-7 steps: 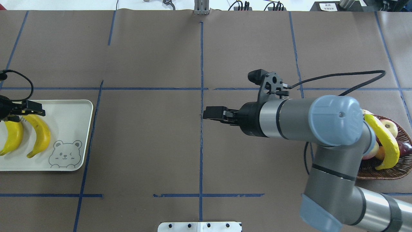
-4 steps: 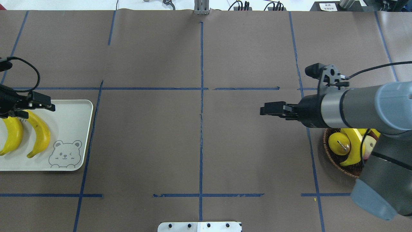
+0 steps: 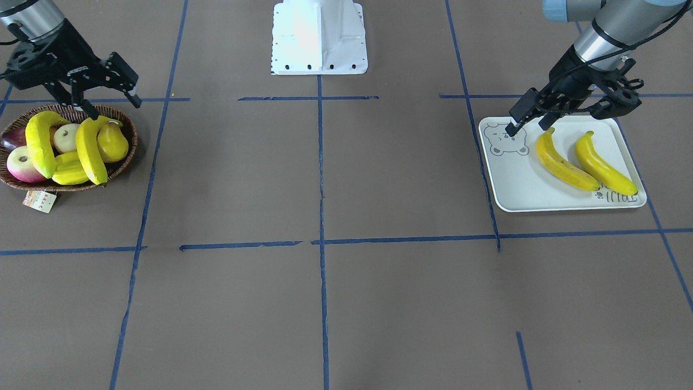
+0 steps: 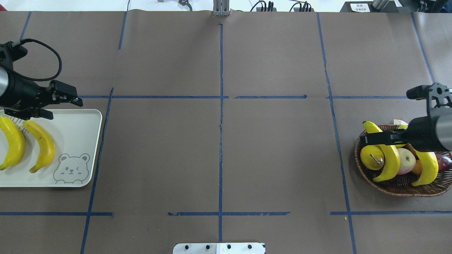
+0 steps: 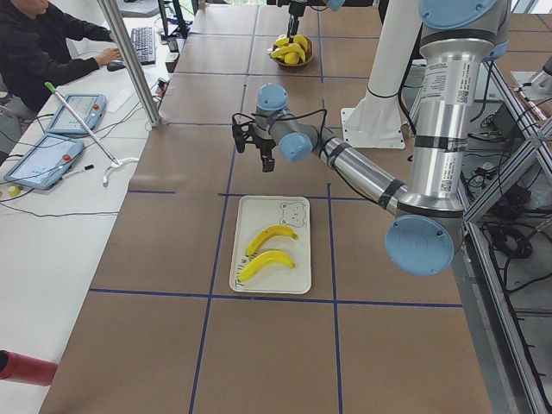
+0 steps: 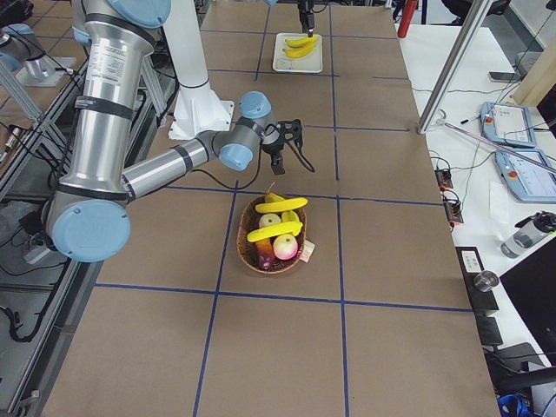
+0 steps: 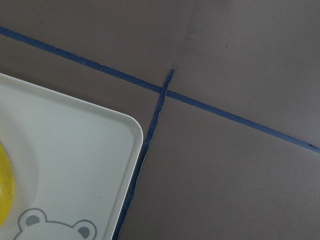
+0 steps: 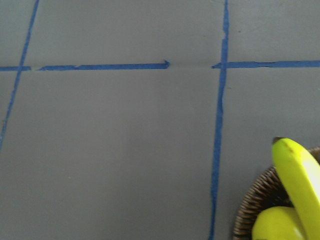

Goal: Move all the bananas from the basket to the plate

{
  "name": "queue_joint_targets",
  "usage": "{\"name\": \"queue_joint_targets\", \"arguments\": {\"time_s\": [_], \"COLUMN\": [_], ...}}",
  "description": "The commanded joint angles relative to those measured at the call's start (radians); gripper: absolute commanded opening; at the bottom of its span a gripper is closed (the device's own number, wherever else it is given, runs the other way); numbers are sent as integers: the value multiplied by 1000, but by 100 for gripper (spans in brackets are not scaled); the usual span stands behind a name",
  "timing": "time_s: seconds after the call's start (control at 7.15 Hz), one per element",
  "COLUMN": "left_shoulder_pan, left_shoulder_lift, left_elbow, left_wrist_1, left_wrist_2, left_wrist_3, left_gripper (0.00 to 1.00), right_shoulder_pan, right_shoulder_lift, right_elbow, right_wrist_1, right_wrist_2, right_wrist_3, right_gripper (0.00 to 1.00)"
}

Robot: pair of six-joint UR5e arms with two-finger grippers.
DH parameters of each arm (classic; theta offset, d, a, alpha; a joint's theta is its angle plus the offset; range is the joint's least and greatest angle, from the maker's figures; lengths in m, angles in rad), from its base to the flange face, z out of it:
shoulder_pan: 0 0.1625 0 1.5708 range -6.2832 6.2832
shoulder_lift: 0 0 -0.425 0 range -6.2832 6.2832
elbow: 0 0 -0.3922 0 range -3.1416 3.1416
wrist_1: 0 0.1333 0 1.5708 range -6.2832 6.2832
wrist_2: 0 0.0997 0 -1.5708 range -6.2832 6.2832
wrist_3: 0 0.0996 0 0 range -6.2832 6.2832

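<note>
Two bananas lie side by side on the white bear plate; they also show in the front view. My left gripper is open and empty, above the plate's far edge. Two more bananas lie across the fruit in the wicker basket. My right gripper is open and empty, above the basket's left part. The right wrist view shows a banana and the basket rim.
The basket also holds a yellow pear, apples, a starfruit and a dark red fruit. Its paper tag hangs outside the rim. The robot's white base plate is at the near table edge. Blue tape lines cross the brown table.
My right arm has swung from the table's middle back to the right, over the basket. My left gripper has lifted off the plate's bananas toward the far side.
</note>
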Motion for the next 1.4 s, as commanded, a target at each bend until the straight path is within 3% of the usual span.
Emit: {"name": "queue_joint_targets", "arguments": {"time_s": [0.0,0.42,0.84,1.26], "left_shoulder_pan": [8,31,48,48], "left_shoulder_lift": [-14,-31,-35,-34], "left_elbow": [3,7,9,7], "left_wrist_1": [1,1,-1,-1], "left_wrist_2": [0,6,11,11], "left_wrist_3": [-8,-34,-53,-54], "left_gripper": [99,99,99,99], "right_shoulder_pan": [196,283,276,239], "right_shoulder_lift": [-140,-162,-142,-126], "right_elbow": [-119,-267,-295,-313], "right_wrist_1": [157,165,158,158], "right_wrist_2": [168,190,199,262], "right_wrist_3": [-215,-431,-421,-418], "right_gripper": [100,100,100,100]}}
